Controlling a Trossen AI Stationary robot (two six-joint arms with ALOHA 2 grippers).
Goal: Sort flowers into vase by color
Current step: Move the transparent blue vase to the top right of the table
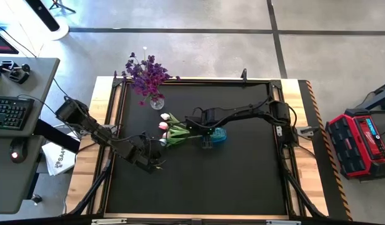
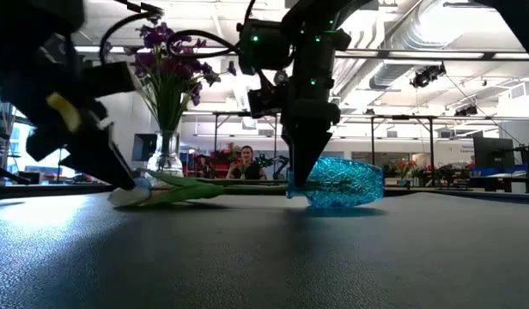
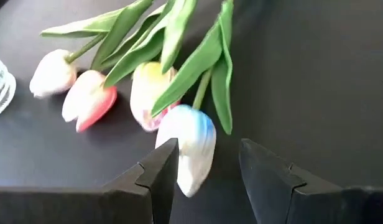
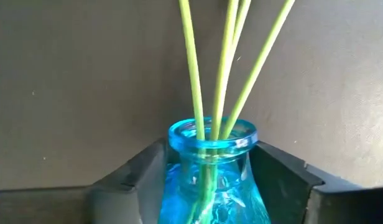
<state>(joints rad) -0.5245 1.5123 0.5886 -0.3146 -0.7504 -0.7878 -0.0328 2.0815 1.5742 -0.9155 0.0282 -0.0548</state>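
a turquoise-blue glass vase with a cut diamond pattern lies on the black counter. its tulips have white, pink and pale yellow buds, light green stems and green leaves. deep purple sprays stand in a clear ribbed vase. both end effectors are dark.
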